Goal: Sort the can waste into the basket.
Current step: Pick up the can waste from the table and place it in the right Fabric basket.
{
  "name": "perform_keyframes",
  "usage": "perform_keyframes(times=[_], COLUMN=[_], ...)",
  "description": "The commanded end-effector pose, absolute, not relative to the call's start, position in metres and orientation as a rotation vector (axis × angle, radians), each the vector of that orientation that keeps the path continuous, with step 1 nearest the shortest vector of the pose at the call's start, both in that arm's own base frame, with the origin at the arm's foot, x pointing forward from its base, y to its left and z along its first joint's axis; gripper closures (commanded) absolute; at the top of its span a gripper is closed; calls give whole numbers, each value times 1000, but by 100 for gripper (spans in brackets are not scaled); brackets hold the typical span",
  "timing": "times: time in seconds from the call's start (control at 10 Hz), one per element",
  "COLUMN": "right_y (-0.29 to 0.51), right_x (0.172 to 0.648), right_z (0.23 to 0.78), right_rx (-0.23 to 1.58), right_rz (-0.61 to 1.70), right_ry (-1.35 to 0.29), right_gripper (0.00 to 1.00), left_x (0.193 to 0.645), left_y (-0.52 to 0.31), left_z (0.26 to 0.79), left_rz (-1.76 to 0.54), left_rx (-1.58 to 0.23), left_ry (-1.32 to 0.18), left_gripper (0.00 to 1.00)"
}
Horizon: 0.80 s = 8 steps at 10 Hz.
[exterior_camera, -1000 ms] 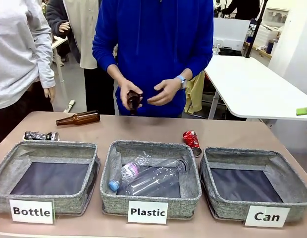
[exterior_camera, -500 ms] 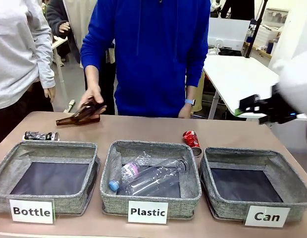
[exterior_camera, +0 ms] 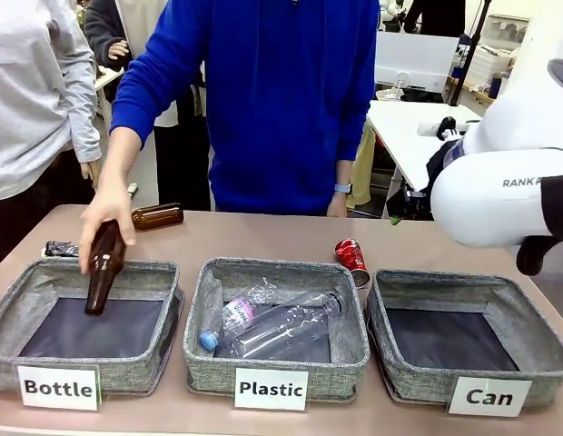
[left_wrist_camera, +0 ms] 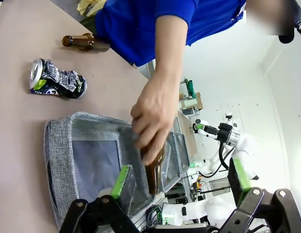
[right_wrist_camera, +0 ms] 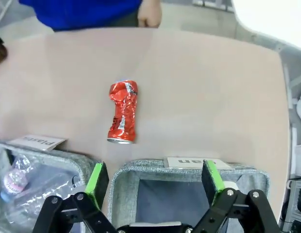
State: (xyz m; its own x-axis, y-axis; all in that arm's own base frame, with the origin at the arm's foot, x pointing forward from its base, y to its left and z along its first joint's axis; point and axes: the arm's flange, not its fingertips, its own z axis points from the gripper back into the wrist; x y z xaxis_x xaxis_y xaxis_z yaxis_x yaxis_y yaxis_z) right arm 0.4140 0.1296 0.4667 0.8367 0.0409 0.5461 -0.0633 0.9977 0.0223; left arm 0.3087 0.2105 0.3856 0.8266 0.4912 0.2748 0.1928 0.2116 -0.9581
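Currently L end effector [left_wrist_camera: 181,177] & R end effector [right_wrist_camera: 155,178] both released, nothing held. R hangs over Can basket [right_wrist_camera: 122,194]; red can [right_wrist_camera: 123,119] lies on desk [right_wrist_camera: 199,97] just past its far corner. Black can [left_wrist_camera: 57,82] on desk behind Bottle bin [left_wrist_camera: 56,160], L above it.

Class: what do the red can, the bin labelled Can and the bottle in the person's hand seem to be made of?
Red can: thin metal, glossy paint, crumpled with a silver end. Can bin: grey woven fabric, matte, soft-looking walls. Bottle: likely brown glass, dark with glossy highlights.
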Motion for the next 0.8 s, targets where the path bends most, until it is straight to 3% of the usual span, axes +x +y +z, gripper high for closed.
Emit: perform_keyframes(times=[0.0, 0.2, 0.4, 0.7], right_y=[126, 126, 131, 191], right_x=[401, 401, 410, 487], right_z=[462, 462, 465, 445], right_rx=[79, 79, 85, 8], right_rz=[41, 41, 93, 205], right_ry=[-597, -597, -561, -410], right_gripper=[0, 0, 0, 0], left_x=[285, 240, 224, 236], left_y=[244, 323, 350, 320], left_z=[432, 485, 490, 471], left_rz=[267, 206, 225, 191], left_rx=[-1473, -1428, -1405, -1363], left_ry=[-657, -840, -807, -700], left_gripper=[0, 0, 0, 0])
